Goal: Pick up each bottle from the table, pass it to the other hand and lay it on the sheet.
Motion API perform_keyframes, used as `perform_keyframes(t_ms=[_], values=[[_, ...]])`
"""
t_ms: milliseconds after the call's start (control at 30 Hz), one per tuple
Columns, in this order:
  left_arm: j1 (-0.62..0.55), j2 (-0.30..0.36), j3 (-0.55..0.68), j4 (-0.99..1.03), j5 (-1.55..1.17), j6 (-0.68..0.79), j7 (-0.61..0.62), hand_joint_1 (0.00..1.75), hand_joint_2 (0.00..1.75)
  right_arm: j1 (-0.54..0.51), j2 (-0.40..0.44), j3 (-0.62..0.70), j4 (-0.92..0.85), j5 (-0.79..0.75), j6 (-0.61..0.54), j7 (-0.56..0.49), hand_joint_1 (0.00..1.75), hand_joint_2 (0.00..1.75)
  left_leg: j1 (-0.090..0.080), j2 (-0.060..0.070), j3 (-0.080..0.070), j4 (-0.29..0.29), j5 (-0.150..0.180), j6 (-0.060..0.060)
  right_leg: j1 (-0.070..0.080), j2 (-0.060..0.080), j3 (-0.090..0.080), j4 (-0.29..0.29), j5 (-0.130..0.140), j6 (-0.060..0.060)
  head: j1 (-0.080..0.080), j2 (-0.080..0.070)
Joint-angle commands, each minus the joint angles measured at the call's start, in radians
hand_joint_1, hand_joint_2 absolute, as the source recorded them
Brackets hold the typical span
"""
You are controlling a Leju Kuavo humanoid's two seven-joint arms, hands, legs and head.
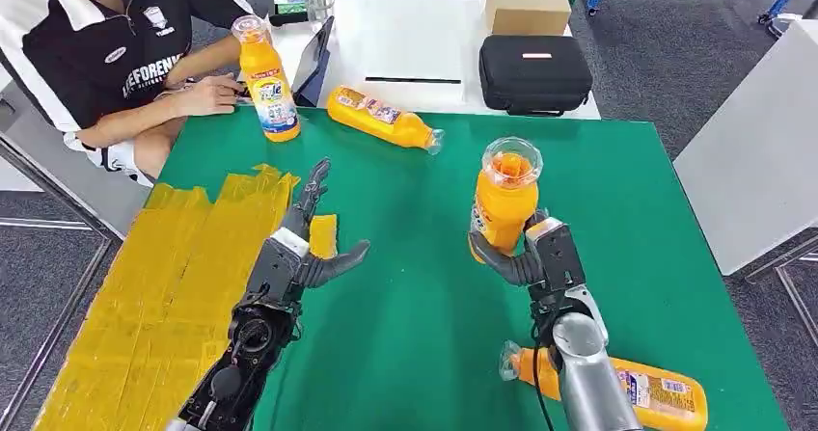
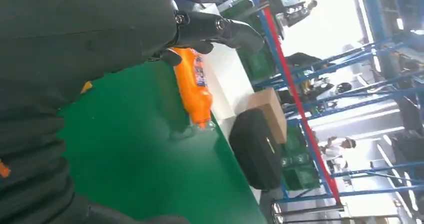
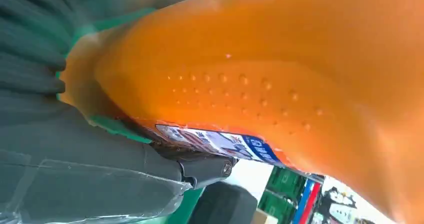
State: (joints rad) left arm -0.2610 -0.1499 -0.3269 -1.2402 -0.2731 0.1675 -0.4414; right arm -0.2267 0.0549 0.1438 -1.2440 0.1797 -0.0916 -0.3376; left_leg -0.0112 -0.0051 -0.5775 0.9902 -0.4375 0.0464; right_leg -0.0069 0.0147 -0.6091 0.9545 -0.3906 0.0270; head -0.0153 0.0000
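Risk: slip at handover | right hand (image 1: 536, 253) grips upright orange plastic juice bottle (image 1: 504, 202) low on its body, above green table (image 1: 415, 286) | left hand (image 1: 307, 243) released, fingers spread, beside yellow sheet (image 1: 174, 286) | top-heavy bottle may tip.

The head view is bright and evenly lit, with sharp detail. Shadows on the green table (image 1: 424, 257) are soft and short. The white desk (image 1: 424, 45) at 12 o'clock has mild glare. In the left wrist view, the background at 2 o'clock is overexposed, and the near dark hand (image 2: 75, 38) is blurred. In the right wrist view the orange bottle (image 3: 280, 73) is very close and out of focus, with a small highlight at 12 o'clock.
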Motion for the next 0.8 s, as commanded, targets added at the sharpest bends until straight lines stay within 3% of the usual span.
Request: perform_keyframes(t_ms=[33,467,800], values=[[-0.010,0.042,-0.048,-0.010,0.006,-0.006,0.008,0.00,1.75,-0.072,0.009,0.029,0.124,-0.007,0.004,0.000,1.75,1.75,0.001,0.003,0.007,0.000,-0.003,-0.004,0.001,0.001,0.006,-0.001,-0.002,-0.001,0.000,0.000],[-0.010,0.033,-0.069,-0.040,0.041,-0.096,0.044,0.00,1.75,-0.166,0.054,0.194,0.332,0.043,0.017,-0.011,1.75,1.75,0.001,0.003,0.006,0.000,-0.003,-0.004,0.001,0.001,0.005,0.000,-0.002,-0.001,0.000,0.000],[-0.071,0.016,0.010,0.146,0.337,-0.357,0.165,0.00,1.75,-0.228,0.088,0.302,0.417,0.058,-0.022,-0.026,1.75,1.75,0.001,0.002,0.006,-0.001,-0.002,-0.004,0.001,0.000,0.005,0.000,-0.002,-0.001,0.000,0.000]])
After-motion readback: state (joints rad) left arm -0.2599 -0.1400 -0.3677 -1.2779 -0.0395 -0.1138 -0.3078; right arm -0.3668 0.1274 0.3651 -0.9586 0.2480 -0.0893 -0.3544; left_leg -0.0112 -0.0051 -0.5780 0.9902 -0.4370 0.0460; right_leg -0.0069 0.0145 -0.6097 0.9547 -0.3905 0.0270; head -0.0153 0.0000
